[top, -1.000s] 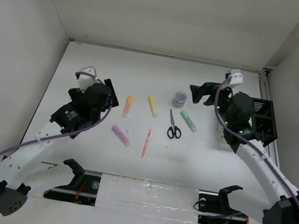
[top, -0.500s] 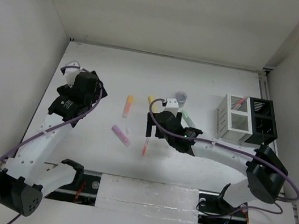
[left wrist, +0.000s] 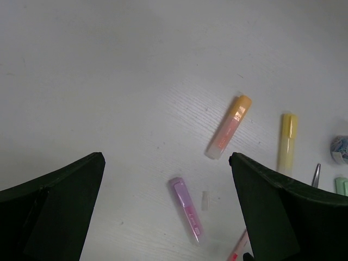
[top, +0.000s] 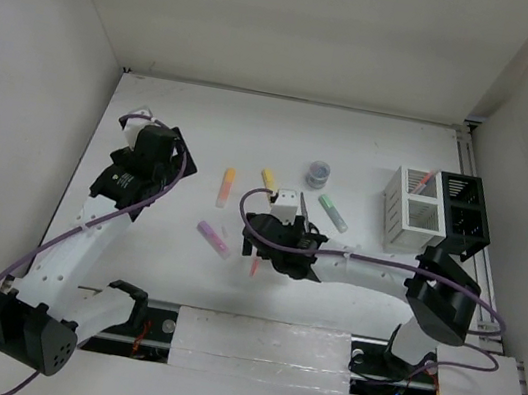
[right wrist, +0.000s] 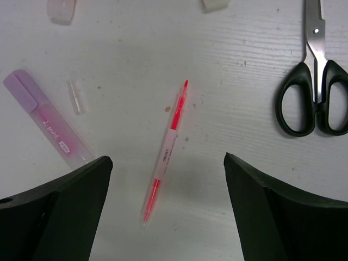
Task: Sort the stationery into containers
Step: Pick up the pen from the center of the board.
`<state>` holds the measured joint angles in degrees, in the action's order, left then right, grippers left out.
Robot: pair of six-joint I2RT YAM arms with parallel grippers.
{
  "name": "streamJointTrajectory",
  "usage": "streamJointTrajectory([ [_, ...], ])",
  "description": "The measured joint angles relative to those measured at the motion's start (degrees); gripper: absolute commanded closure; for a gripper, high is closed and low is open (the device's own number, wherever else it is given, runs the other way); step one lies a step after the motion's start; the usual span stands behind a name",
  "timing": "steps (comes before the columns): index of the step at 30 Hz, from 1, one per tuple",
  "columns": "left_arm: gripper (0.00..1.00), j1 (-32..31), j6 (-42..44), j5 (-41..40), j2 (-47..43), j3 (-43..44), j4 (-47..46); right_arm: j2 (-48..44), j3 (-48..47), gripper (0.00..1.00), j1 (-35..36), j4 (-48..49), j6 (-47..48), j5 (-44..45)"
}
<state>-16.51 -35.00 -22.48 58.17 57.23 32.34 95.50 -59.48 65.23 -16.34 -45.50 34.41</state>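
From above, the right arm stretches across the middle of the worktop (top: 178, 102) so that the right tool (top: 255, 242) hangs over the orange-red pen (top: 253, 267), likely the next piece to be picked. The left tool (top: 166, 146) is parked over bare surface near the left wall, which leaves the centre free for its partner. The orange highlighter (top: 226, 187), yellow highlighter (top: 269, 179), purple highlighter (top: 213, 239), green highlighter (top: 333, 212) and grey roll (top: 319, 174) lie loose and apart from one another. The white box (top: 412, 210) and black box (top: 466, 213) stand touching by the right edge, and one thin pen (top: 427, 179) leans in the white one. The way there passes over the green highlighter, so a lift before carrying seems wise. The left wrist view shows its fingers spread wide and holding nothing. The orange and purple highlighters lie ahead between them with open worktop all round. In the right wrist view the fingers are also spread, one on each side of the pen and well apart from it. The pen lies slanted rather than square to them. The purple highlighter's end sits just beside the left finger, and a small clear cap (right wrist: 76, 97) lies near it. The scissors (right wrist: 315, 103) lie clear to the right. Closing here could, I judge, nudge the purple highlighter.
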Motion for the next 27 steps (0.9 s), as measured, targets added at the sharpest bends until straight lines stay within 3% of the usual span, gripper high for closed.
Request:
streamJointTrajectory([
  [16,0.0,0.0,1.6,1.8,-1.9,-0.1,-0.7,9.1,-2.2,0.31,0.6,-1.6,-5.2,-0.1],
  [19,0.0,0.0,1.7,2.0,-2.5,-0.1,-0.9,10.3,-3.7,0.49,0.7,-2.8,-5.5,0.1],
  [20,0.0,0.0,1.7,2.0,-2.6,-0.1,-0.9,10.6,-3.9,0.6,0.8,-3.2,-5.7,0.4],
  [23,0.0,0.0,1.8,2.0,-3.1,-0.1,-1.0,10.7,-4.2,0.68,0.9,-4.0,-6.9,0.7],
  [24,0.0,0.0,1.8,2.0,-3.3,-0.1,-1.0,10.7,-4.2,0.79,0.9,-4.2,-7.3,0.7],
  [26,0.0,0.0,1.8,2.0,-3.6,-0.1,-1.1,10.7,-4.3,0.89,0.9,-4.3,-8.3,0.7],
  [27,0.0,0.0,1.8,2.0,-3.7,-0.1,-1.1,10.7,-4.3,1.0,0.9,-4.3,-8.7,0.7],
])
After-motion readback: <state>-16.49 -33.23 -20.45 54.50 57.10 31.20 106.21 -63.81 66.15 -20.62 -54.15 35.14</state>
